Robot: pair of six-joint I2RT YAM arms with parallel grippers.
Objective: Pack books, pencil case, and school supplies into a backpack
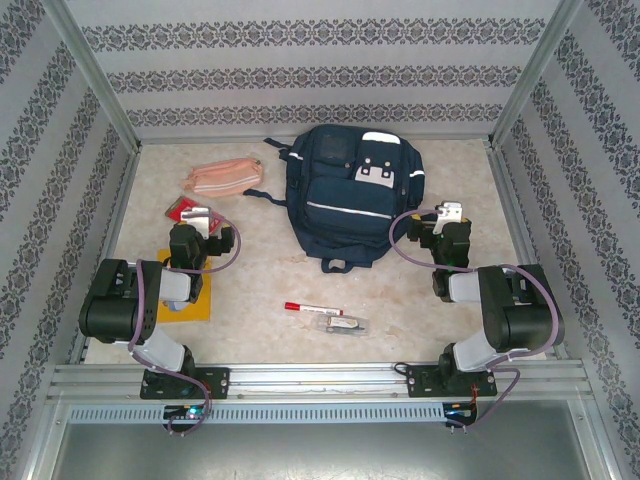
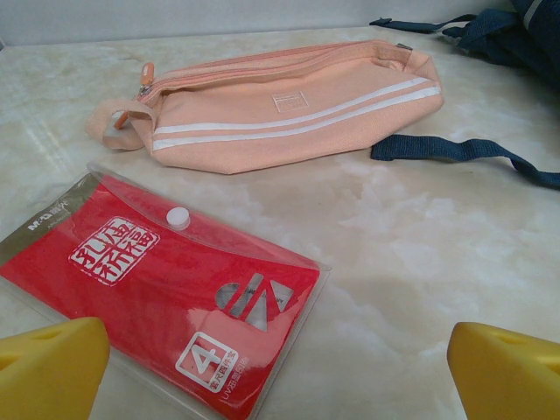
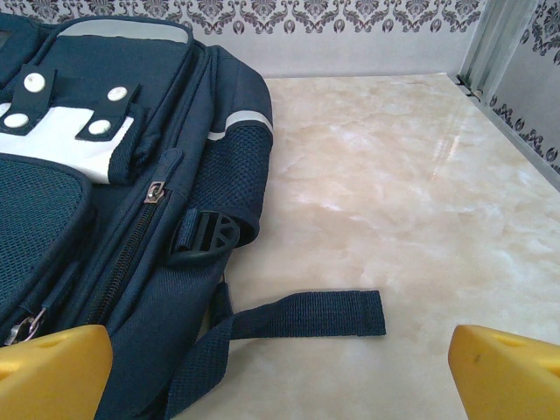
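Note:
The navy backpack (image 1: 350,190) lies flat at the back centre, zipped shut as far as I can see. The salmon pencil case (image 1: 225,178) lies left of it, and the red flat packet (image 1: 186,211) sits just in front of the case. My left gripper (image 1: 205,222) hovers open over the packet (image 2: 166,280), with the pencil case (image 2: 289,109) beyond it. The yellow-orange book (image 1: 197,303) is mostly hidden under the left arm. A red-capped marker (image 1: 300,308) and a clear-wrapped item (image 1: 345,324) lie at front centre. My right gripper (image 1: 450,215) is open beside the backpack's (image 3: 105,175) right side.
A loose backpack strap (image 3: 306,315) lies on the marble table between my right gripper's yellow fingers (image 3: 503,372). Another strap (image 2: 464,150) trails near the pencil case. Patterned walls and metal posts enclose the table (image 1: 270,275) on three sides.

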